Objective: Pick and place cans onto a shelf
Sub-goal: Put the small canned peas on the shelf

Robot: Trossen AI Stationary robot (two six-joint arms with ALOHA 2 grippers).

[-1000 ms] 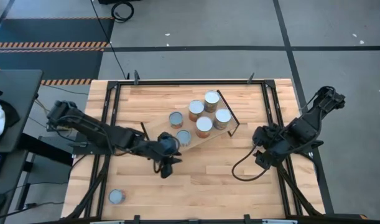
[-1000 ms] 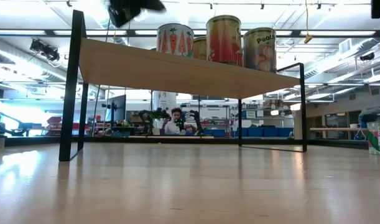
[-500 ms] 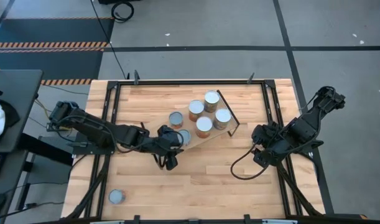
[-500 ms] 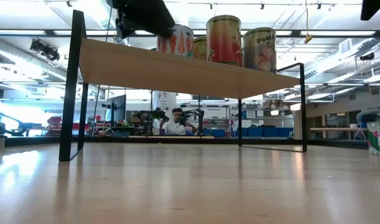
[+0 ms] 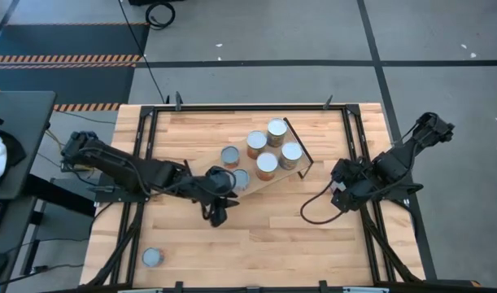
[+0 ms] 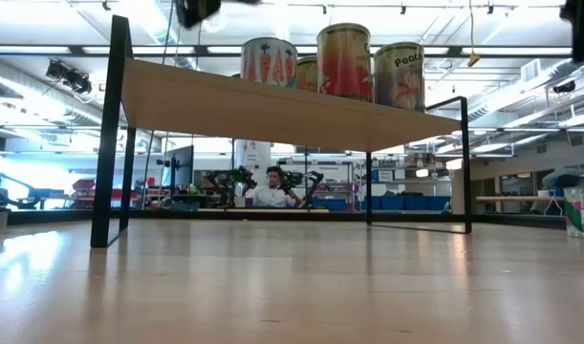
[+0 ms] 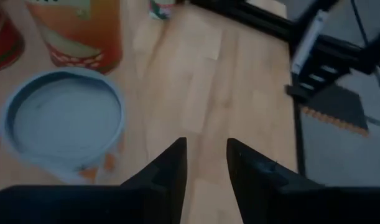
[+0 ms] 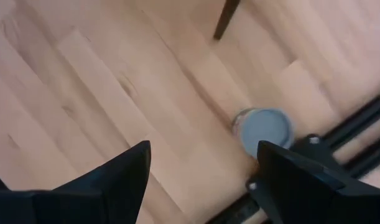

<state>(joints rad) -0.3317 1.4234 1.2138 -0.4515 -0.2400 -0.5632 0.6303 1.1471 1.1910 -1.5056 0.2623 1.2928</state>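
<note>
Left claw [image 5: 218,218] shifted back, slightly apart; right claw [image 5: 339,195] wide apart; wood tabletop [image 5: 256,236], lab bkgd.

"Peach" partly readable on can [image 6: 400,75] on the shelf [image 6: 272,110], other labels unreadable

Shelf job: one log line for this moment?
left gripper: empty, beside shelf | right gripper: open, moving | cans on shelf: six | stray can: on table

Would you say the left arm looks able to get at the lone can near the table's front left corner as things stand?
Probably yes: the left pincer is empty, slightly parted, and only bare tabletop lies between it and the lone can. The shelf sits off that path.
</note>
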